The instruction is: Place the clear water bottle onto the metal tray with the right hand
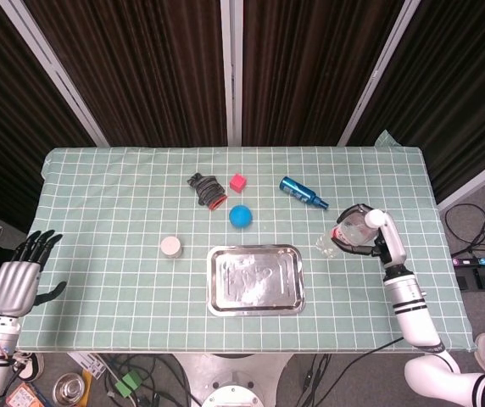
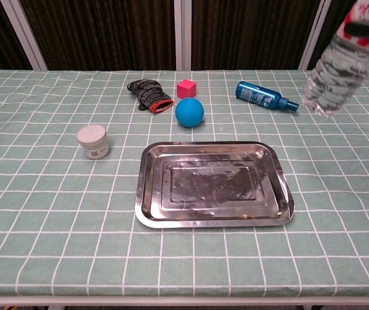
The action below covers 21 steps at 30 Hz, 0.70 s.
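Observation:
My right hand (image 1: 370, 233) grips the clear water bottle (image 1: 344, 236) near its cap and holds it tilted above the table, to the right of the metal tray (image 1: 255, 279). In the chest view the clear water bottle (image 2: 339, 64) hangs at the upper right, base leaning down-left, above and to the right of the metal tray (image 2: 213, 184); only a dark finger (image 2: 365, 29) shows across its label. The tray holds nothing. My left hand (image 1: 18, 275) hovers at the table's left edge with fingers spread, holding nothing.
A blue spray bottle (image 1: 303, 192) lies behind the held bottle. A blue ball (image 1: 241, 215), a pink cube (image 1: 238, 182) and a dark glove (image 1: 206, 188) sit behind the tray. A small white jar (image 1: 171, 247) stands to the tray's left.

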Each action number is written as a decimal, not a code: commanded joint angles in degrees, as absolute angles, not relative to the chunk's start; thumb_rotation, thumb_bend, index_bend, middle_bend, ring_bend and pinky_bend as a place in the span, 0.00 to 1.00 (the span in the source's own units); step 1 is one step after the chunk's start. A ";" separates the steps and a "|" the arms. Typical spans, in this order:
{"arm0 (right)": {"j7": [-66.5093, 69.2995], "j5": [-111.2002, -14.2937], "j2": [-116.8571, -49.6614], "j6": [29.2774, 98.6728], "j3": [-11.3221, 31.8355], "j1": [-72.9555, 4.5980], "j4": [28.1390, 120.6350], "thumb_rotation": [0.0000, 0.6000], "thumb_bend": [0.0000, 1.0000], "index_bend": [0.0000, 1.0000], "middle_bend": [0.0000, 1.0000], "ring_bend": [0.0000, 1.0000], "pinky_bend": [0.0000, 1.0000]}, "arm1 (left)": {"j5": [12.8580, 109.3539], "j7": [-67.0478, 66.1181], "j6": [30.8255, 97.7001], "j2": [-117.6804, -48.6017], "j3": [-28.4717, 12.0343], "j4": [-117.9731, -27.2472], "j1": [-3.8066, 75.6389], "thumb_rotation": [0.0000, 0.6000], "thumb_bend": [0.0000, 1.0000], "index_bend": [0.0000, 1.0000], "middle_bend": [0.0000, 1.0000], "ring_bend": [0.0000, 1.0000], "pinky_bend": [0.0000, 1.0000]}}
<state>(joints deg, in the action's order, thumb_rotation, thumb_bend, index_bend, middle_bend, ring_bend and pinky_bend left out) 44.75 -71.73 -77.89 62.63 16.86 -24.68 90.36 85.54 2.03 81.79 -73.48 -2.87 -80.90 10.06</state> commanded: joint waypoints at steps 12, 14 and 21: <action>43.25 -72.38 -85.08 57.37 15.71 -27.82 83.44 1.00 0.18 0.76 0.59 0.40 0.43 | 85.20 1.98 81.77 -73.39 -2.96 -80.72 9.96 1.00 0.23 0.16 0.18 0.09 0.19; 41.94 -72.41 -86.67 56.04 16.08 -29.54 84.23 1.00 0.18 0.76 0.59 0.40 0.43 | 85.17 1.81 81.63 -73.38 -2.80 -80.79 9.90 1.00 0.23 0.16 0.18 0.09 0.19; 39.25 -73.21 -80.22 61.73 17.19 -26.17 87.96 1.00 0.17 0.76 0.59 0.40 0.43 | 84.86 2.26 81.20 -73.78 -3.21 -80.43 10.28 1.00 0.23 0.16 0.18 0.09 0.19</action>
